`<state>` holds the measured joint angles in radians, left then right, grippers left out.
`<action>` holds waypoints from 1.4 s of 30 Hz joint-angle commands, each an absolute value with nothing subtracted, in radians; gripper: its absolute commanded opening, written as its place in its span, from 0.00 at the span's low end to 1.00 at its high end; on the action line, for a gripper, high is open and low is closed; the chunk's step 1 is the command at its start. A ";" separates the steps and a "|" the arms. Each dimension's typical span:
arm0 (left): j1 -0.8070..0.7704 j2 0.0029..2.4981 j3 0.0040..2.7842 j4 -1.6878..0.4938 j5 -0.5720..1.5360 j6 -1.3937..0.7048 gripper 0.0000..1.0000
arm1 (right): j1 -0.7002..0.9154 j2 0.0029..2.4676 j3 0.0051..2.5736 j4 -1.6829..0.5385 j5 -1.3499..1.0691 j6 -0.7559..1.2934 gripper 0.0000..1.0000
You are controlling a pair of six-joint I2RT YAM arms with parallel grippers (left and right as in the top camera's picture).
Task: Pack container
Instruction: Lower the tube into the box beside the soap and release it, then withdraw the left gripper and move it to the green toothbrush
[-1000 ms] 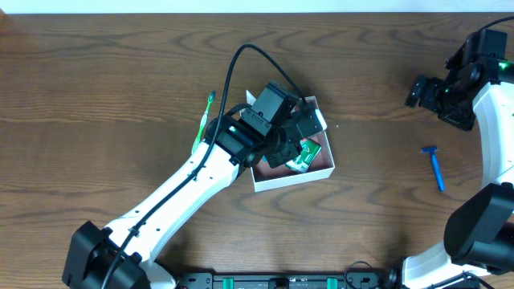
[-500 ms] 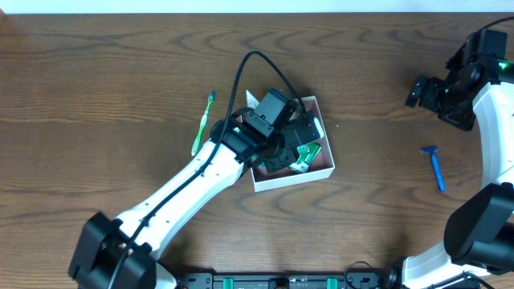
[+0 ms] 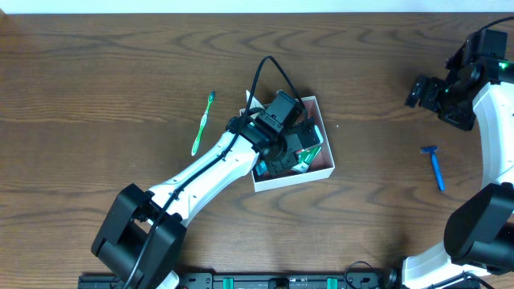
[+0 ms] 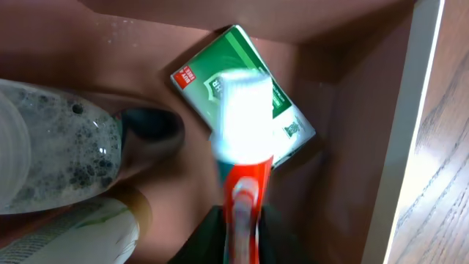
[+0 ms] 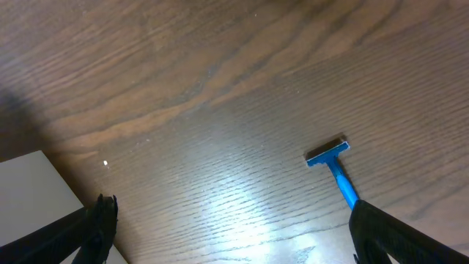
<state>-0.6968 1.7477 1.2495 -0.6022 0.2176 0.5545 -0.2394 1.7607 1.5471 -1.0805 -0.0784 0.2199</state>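
The container (image 3: 320,170) is a square shallow box with white walls and a pinkish-brown inside, at the table's middle. My left gripper (image 3: 293,148) is down inside it, shut on a red-and-white toothpaste tube (image 4: 242,158) held above a green-and-white soap box (image 4: 282,110). A clear foamy bottle (image 4: 55,158) lies in the container at the left. A green toothbrush (image 3: 202,123) lies on the table left of the container. A blue razor (image 3: 434,165) lies at the right, also in the right wrist view (image 5: 335,167). My right gripper (image 3: 426,92) is open and empty, high at the far right.
The container's white right wall (image 4: 410,132) borders the wooden table. A white corner (image 5: 37,198) shows at the lower left of the right wrist view.
My left arm has moved down further into the container with the toothpaste tube. The toothbrush is now fully uncovered. The right arm has not moved.
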 commanded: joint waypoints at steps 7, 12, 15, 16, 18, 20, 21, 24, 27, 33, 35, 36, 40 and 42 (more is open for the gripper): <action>-0.698 1.745 1.243 -0.604 0.220 0.561 0.17 | -0.248 1.766 1.543 -1.081 -0.082 0.231 0.99; -0.698 1.745 1.243 -0.604 0.220 0.561 0.17 | -0.248 1.766 1.543 -1.081 -0.082 0.231 0.99; -0.704 1.744 1.244 -0.604 0.220 0.561 0.17 | -0.248 1.766 1.543 -1.081 -0.082 0.231 0.99; -0.707 1.743 1.244 -0.604 0.220 0.561 0.17 | -0.248 1.766 1.543 -1.081 -0.082 0.231 0.99; -0.719 1.737 1.244 -0.604 0.220 0.561 0.17 | -0.248 1.766 1.543 -1.081 -0.082 0.231 0.99; -0.733 1.728 1.248 -0.604 0.220 0.561 0.17 | -0.248 1.766 1.543 -1.081 -0.082 0.231 0.99; -0.740 1.720 1.251 -0.604 0.220 0.561 0.17 | -0.248 1.766 1.543 -1.081 -0.082 0.231 0.99; -0.760 1.682 1.257 -0.604 0.219 0.561 0.17 | -0.248 1.766 1.543 -1.081 -0.082 0.231 0.99; -0.765 1.621 1.257 -0.605 0.219 0.560 0.17 | -0.248 1.766 1.543 -1.081 -0.082 0.231 0.99; -0.762 1.443 1.257 -0.619 0.117 0.560 0.17 | -0.248 1.766 1.543 -1.081 -0.082 0.231 0.99; -0.762 1.380 1.257 -0.628 0.019 0.561 0.17 | -0.248 1.766 1.543 -1.081 -0.082 0.231 0.99; -0.758 1.345 1.257 -0.639 -0.038 0.560 0.17 | -0.248 1.766 1.543 -1.081 -0.082 0.231 0.99; -0.709 1.251 1.257 -0.701 -0.133 0.552 0.17 | -0.248 1.766 1.543 -1.081 -0.082 0.231 0.99; -0.664 1.226 1.257 -0.741 -0.133 0.537 0.17 | -0.248 1.766 1.543 -1.081 -0.082 0.231 0.99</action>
<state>-0.7197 1.2552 1.2499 -0.7109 -0.0383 0.5537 -0.2394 1.7607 1.5471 -1.0805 -0.0788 0.2203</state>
